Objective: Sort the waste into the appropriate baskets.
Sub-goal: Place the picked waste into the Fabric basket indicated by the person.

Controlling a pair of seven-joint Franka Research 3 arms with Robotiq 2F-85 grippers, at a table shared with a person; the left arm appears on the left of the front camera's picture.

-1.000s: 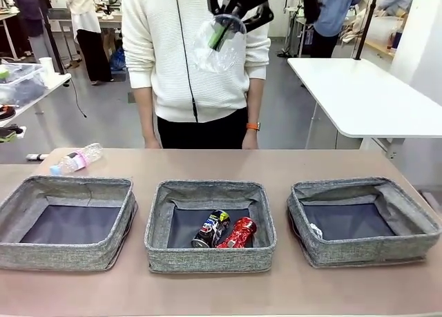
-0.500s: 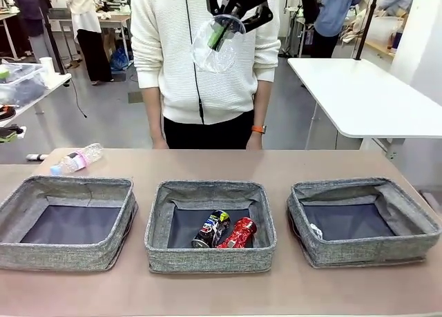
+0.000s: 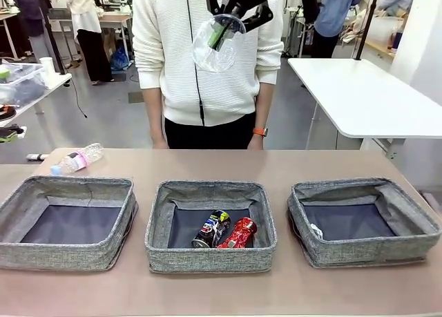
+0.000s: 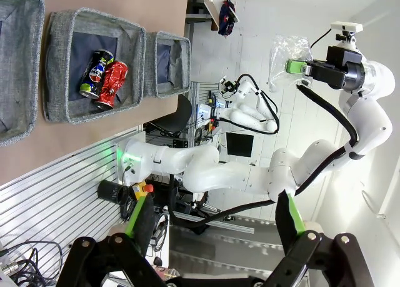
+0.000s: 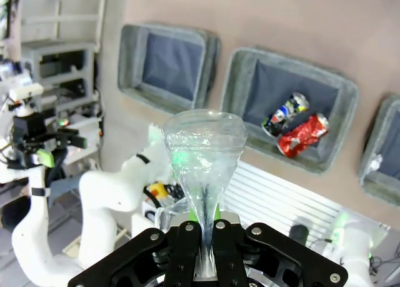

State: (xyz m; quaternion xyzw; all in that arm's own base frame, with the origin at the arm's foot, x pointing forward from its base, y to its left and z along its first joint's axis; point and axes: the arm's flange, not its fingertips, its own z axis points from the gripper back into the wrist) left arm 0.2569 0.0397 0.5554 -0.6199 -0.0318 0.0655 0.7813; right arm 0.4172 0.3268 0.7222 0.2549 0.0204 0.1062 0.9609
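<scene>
High over the near side of the table, my right gripper [image 3: 229,14] is shut on a crumpled clear plastic bottle [image 3: 215,46], in front of the person's chest. The right wrist view shows the bottle [image 5: 203,151] pinched between the fingers, far above the baskets. Three grey woven baskets stand in a row: left [image 3: 62,256], middle [image 3: 207,259], right [image 3: 366,252]. A dark printed can [image 3: 210,228] and a crushed red can [image 3: 239,233] lie in the middle one. A small white paper wad [image 3: 315,231] lies in the right one. My left gripper [image 4: 215,227] is open and holds nothing.
A pink-labelled, blue-capped bottle [image 3: 76,158] lies on the table behind the left basket. The person [image 3: 207,61] stands at the far edge with arms down. A white table [image 3: 359,96] stands off to the right.
The person has shifted a little to picture right. My right gripper and the bottle have barely moved. The left gripper is unchanged.
</scene>
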